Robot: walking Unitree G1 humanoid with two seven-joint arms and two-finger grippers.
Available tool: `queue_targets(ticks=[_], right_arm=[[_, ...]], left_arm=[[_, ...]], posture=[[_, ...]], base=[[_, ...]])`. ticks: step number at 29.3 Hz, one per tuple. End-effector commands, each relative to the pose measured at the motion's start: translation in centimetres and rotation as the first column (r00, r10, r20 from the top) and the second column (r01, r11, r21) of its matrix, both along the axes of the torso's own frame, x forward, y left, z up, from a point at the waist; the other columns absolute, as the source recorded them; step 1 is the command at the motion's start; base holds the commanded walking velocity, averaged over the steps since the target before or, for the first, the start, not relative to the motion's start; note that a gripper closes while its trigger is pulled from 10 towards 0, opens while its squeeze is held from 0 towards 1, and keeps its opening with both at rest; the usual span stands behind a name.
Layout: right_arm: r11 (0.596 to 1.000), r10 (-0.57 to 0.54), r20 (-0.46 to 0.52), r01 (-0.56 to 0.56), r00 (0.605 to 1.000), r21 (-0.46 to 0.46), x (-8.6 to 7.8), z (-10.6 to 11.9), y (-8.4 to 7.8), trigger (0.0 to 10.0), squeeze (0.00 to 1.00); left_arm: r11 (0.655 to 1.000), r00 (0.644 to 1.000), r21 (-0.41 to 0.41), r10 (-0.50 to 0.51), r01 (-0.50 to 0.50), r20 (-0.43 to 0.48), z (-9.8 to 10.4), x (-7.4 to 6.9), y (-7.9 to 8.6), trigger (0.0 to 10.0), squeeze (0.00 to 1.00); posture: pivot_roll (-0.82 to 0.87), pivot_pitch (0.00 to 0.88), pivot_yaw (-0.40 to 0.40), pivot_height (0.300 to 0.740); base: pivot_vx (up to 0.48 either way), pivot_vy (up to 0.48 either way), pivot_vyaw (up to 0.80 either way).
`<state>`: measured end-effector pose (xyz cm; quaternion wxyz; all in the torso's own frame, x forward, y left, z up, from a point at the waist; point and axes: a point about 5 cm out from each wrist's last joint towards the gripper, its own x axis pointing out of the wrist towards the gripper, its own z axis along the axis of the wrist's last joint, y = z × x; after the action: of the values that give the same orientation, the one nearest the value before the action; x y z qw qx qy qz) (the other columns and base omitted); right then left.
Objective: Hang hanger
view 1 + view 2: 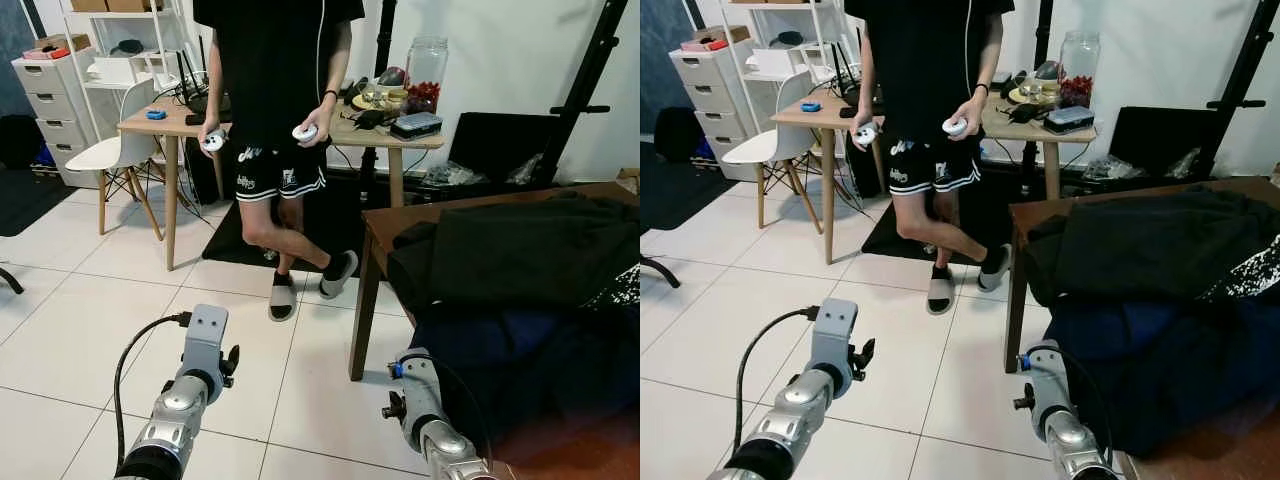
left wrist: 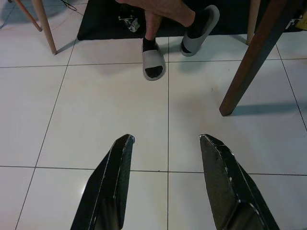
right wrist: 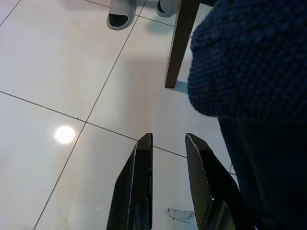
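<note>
My left gripper (image 2: 165,138) hangs low over the white tiled floor (image 2: 96,110), open with nothing between its fingers. My right gripper (image 3: 168,135) is also low and open by a narrower gap, empty, right beside a dark blue knitted cloth (image 3: 249,57). That blue cloth (image 1: 500,360) drapes off a brown table (image 1: 375,225) on my right, under a pile of black clothes (image 1: 520,245). Both silver arms, left (image 1: 185,395) and right (image 1: 425,415), reach forward at the bottom of the eye views.
A person (image 1: 280,100) in black with grey slippers (image 2: 153,64) stands just ahead, holding white controllers (image 1: 305,132). Behind are a wooden desk (image 1: 180,122) with a jar (image 1: 426,65), a white chair (image 1: 115,150), drawers (image 1: 50,100) and a black rug (image 1: 230,235).
</note>
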<state>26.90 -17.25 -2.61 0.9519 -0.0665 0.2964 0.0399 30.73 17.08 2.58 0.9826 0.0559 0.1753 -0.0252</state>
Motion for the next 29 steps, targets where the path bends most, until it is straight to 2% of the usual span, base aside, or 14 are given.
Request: queue_targets(ticks=[1,8,24,29], right_arm=[[1.0,0.009,0.003,-0.009,1.0,0.004,0.1,0.03,0.39,10.0,0.0],[1.0,0.01,0.002,-0.01,1.0,0.006,0.06,-0.01,0.47,10.0,0.0],[1.0,0.007,-0.004,-0.007,1.0,0.005,-0.15,-0.18,0.45,10.0,0.0],[1.0,0.005,-0.005,-0.005,1.0,0.005,-0.17,-0.2,0.45,10.0,0.0]], left_arm=[[1.0,1.0,-0.023,0.006,-0.007,-0.023,-0.46,-0.22,-0.03,10.0,0.0],[0.999,0.999,-0.032,0.029,-0.03,-0.023,-0.49,-0.3,0.21,10.0,0.0],[0.999,1.0,-0.025,0.027,-0.027,-0.014,-0.45,-0.36,0.3,10.0,0.0],[0.998,1.0,-0.052,0.02,-0.021,-0.011,-0.43,-0.36,0.14,10.0,0.0]], posture=[[0.06,0.0,0.02,0.74],[0.06,0.0,0.019,0.74],[0.06,0.0,0.021,0.74],[0.06,0.0,0.022,0.74]], base=[[0.0,-0.349,0.0],[0.0,-0.377,0.0],[0.0,0.0,0.0],[0.0,0.067,0.0]])
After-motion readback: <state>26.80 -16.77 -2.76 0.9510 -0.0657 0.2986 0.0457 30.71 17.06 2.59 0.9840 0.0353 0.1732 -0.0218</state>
